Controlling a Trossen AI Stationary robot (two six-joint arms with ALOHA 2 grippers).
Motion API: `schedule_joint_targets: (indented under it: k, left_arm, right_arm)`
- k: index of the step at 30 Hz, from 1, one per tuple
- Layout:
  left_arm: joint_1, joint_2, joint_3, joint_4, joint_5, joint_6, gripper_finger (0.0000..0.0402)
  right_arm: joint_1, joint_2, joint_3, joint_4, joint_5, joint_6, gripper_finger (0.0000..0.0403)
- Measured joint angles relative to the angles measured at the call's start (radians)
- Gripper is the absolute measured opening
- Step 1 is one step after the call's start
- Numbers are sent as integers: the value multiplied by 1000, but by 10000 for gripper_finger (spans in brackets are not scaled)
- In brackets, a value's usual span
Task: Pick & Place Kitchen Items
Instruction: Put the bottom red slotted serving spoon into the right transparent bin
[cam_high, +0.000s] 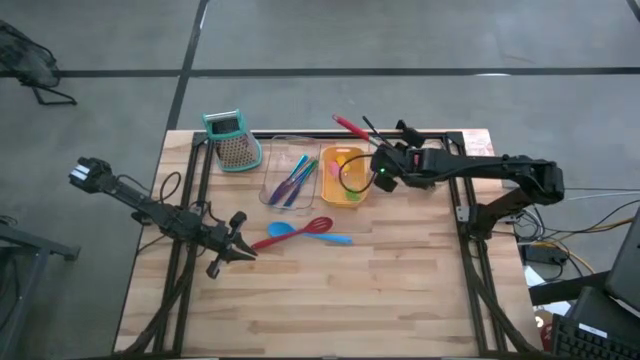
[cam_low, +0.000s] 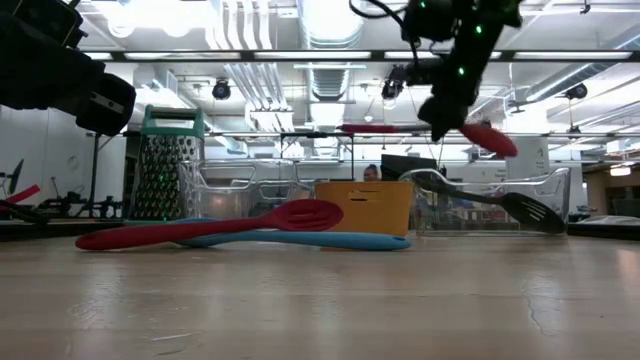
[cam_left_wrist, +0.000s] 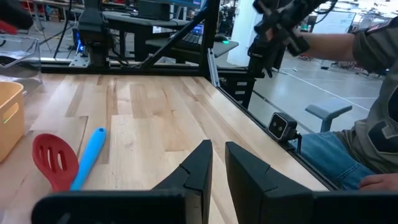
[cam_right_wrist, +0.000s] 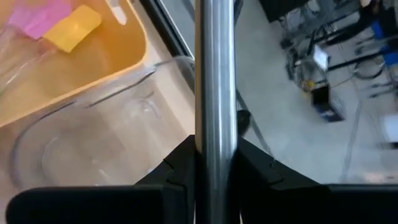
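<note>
Two spatulas, one red (cam_high: 300, 229) and one blue (cam_high: 325, 238), are lying crossed on the bench (cam_high: 330, 300) near the left gripper (cam_high: 243, 253), which is hovering with its fingers nearly together, grasping nothing. The right gripper (cam_right_wrist: 214, 155) is clenching the metal handle of a red-tipped utensil (cam_low: 470, 133), holding it in the air above the clear tray (cam_low: 560, 190) beside the orange tray (cam_high: 342, 176).
</note>
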Motion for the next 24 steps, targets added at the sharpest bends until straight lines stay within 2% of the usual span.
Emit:
schedule_joint_targets:
  k: [2, 9, 14, 20, 24]
  left_arm:
    - [0, 0, 0, 0, 0, 0, 51]
    - [0, 0, 0, 0, 0, 0, 51]
    - [0, 0, 0, 0, 0, 0, 51]
    - [0, 0, 0, 0, 0, 0, 51]
    - [0, 0, 0, 0, 0, 0, 51]
  right_arm:
    - [-22, -28, -60, 61, -16, -7, 69]
    - [-76, -100, -206, 91, -6, 64, 92]
    - [-86, -125, -293, 206, -2, 52, 86]
    - [-85, -119, -322, 243, -19, 60, 78]
    - [-85, -119, -321, 245, -21, 72, 96]
